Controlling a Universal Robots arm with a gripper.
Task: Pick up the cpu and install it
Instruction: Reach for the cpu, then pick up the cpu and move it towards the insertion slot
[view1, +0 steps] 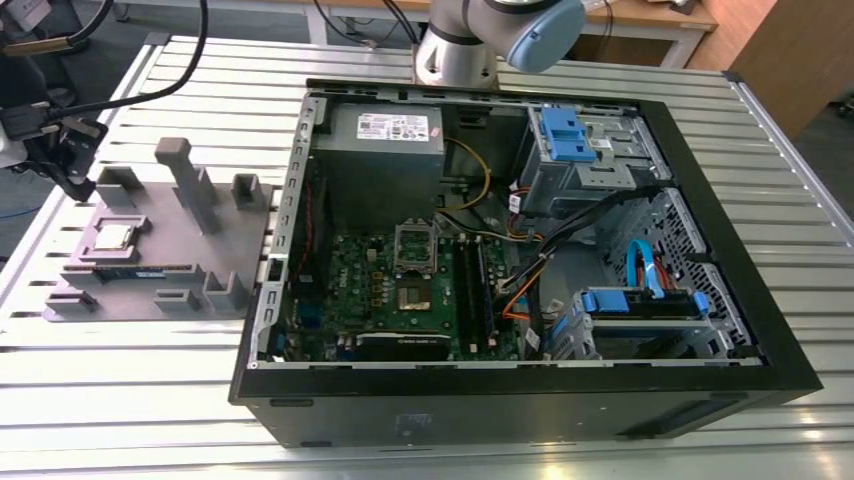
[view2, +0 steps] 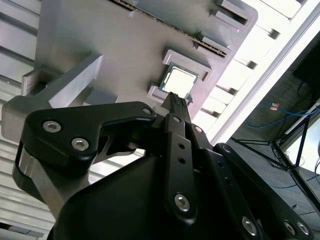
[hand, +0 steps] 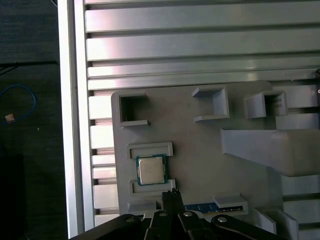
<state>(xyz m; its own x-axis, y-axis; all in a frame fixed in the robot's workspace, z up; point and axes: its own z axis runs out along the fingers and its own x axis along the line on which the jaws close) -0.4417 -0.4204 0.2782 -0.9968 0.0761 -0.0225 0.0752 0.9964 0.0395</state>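
Arm (view1: 494, 35) is seen at the far side of the scene. Gripper (view1: 76, 180) hangs at the exterior view's left, pointed downward. In both wrist views the black fingers (view2: 178, 131) (hand: 164, 201) meet at their tips, closed, nothing held between them.

Print is there, but none of it can be read.
In the exterior view a white label (view1: 395, 127) with dark lines of print sits on the grey power supply (view1: 350, 143) inside the open computer case (view1: 534, 405). The letters on it are too small to make out. The shiny metal top of the cpu (hand: 151, 170), which lies in its pocket on the grey tray (hand: 200, 145), gives no legible mark in both wrist views.
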